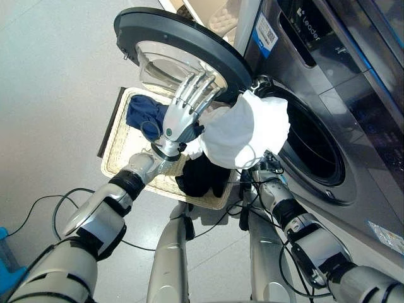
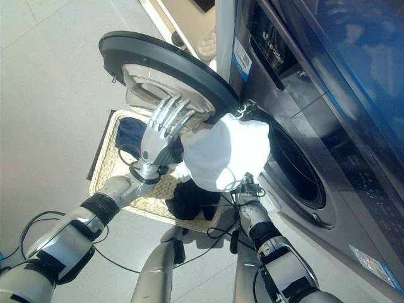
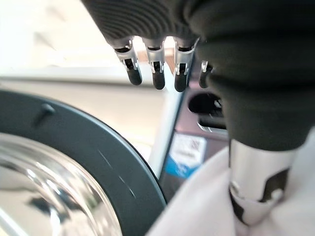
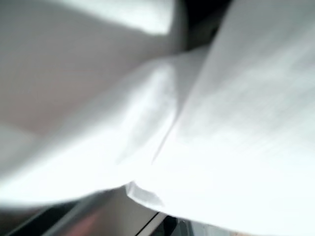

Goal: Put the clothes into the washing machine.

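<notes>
- Left hand (image 1: 180, 120) raised in front of the open washer door (image 1: 183, 44), fingers straight and spread, gripping nothing; its fingertips (image 3: 157, 78) sit just off the door's dark rim.
- White garment (image 1: 243, 129) bunched up at the mouth of the drum opening (image 1: 312, 148), between the door and the machine front; not inside the drum yet.
- The left hand's thumb side lies against the white cloth in the left wrist view; the fingers are not curled round it.
- Right hand: forearm comes up under the white garment, the hand itself is buried in the cloth. Can't tell how its fingers are set. The right wrist view has white fabric (image 4: 206, 128) close against the lens.
- Washing machine (image 1: 353, 95) is a grey front-loader, door swung fully out toward the robot's left.
- Wicker basket (image 1: 123, 158) on the floor below the door, holding a dark blue garment (image 1: 142, 113) at the far end and a black garment (image 1: 202, 177) at the near edge.
</notes>
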You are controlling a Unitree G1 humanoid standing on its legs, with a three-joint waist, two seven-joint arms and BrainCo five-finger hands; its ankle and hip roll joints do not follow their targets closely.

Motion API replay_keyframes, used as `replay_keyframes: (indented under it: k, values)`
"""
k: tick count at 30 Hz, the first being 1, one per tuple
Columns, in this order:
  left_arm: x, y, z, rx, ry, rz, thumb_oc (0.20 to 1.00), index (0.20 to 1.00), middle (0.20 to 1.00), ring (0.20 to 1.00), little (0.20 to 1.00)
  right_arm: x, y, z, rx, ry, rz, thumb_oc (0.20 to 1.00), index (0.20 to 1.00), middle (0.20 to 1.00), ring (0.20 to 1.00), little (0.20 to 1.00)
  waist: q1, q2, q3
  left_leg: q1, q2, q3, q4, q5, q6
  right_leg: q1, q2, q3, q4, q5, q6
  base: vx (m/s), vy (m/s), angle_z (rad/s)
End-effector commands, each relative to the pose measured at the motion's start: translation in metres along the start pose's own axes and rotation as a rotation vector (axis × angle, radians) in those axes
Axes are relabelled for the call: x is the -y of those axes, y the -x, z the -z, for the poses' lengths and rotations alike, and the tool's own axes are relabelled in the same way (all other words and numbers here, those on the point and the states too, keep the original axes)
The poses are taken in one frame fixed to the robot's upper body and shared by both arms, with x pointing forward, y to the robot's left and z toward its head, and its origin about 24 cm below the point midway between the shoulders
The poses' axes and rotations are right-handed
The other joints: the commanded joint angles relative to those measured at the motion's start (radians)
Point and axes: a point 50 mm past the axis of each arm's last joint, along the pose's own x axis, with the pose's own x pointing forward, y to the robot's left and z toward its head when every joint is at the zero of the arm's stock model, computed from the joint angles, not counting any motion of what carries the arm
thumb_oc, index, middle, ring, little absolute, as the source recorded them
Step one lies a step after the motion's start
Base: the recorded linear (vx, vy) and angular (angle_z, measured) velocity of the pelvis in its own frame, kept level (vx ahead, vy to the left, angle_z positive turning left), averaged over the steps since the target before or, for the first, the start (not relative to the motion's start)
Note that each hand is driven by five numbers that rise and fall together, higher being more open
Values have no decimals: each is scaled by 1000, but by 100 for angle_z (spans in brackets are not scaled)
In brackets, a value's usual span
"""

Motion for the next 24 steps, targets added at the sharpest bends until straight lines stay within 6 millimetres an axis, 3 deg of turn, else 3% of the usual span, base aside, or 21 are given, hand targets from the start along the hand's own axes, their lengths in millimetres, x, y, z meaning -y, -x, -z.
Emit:
replay_keyframes:
  k: [1, 9, 16, 20, 21, 22, 24]
  values:
    - [-9, -20, -7, -18, 70, -196, 1000, 1000, 1000, 1000, 1000, -13, -11, 4, -16, -46, -104, 200, 200, 200, 200, 200, 16, 29, -20, -37, -83, 24, -4, -25, -21, 9, 22, -80, 52, -78, 100, 0, 0, 0]
    - [-10, -35, -20, 64, 136, -179, 1000, 1000, 1000, 1000, 1000, -17, -14, 5, -6, -60, -127, 200, 200, 200, 200, 200, 17, 31, -20, -42, -85, 19, 0, -29, -19, 4, 20, -80, 63, -82, 100, 0, 0, 0]
    - [-8, -31, -17, -4, 142, -157, 1000, 1000, 1000, 1000, 1000, -16, -14, 5, 11, -52, -112, 200, 200, 200, 200, 200, 19, 29, -20, -40, -84, 23, -2, -27, -19, 6, 22, -81, 59, -81, 101, 0, 0, 0]
    - [-12, -19, -1, -275, 225, -233, 1000, 1000, 1000, 1000, 1000, -7, -9, -5, 50, -32, -53, 200, 200, 200, 200, 200, 23, 31, -20, -46, -84, 22, 5, -27, -17, -2, 23, -78, 67, -80, 101, 0, 0, 0]
    - [-12, -19, 0, -276, 226, -233, 1000, 1000, 1000, 1000, 1000, -7, -9, -5, 50, -32, -53, 200, 200, 200, 200, 200, 23, 32, -20, -46, -84, 22, 5, -27, -17, -2, 23, -78, 67, -80, 101, 0, 0, 0]
    - [-15, -7, 9, -469, 298, -309, 1000, 1000, 1000, 1000, 1000, -2, -6, -12, 81, -25, -10, 200, 200, 200, 200, 200, 26, 34, -20, -47, -87, 18, 3, -26, -16, -2, 24, -77, 66, -81, 101, 0, 0, 0]
    - [-17, 3, 14, -605, 346, -367, 1000, 1000, 1000, 1000, 1000, 3, -1, -17, 108, -18, 22, 200, 200, 200, 200, 200, 29, 37, -20, -48, -91, 15, 3, -27, -15, -3, 25, -78, 66, -83, 101, -2, -39, 0]
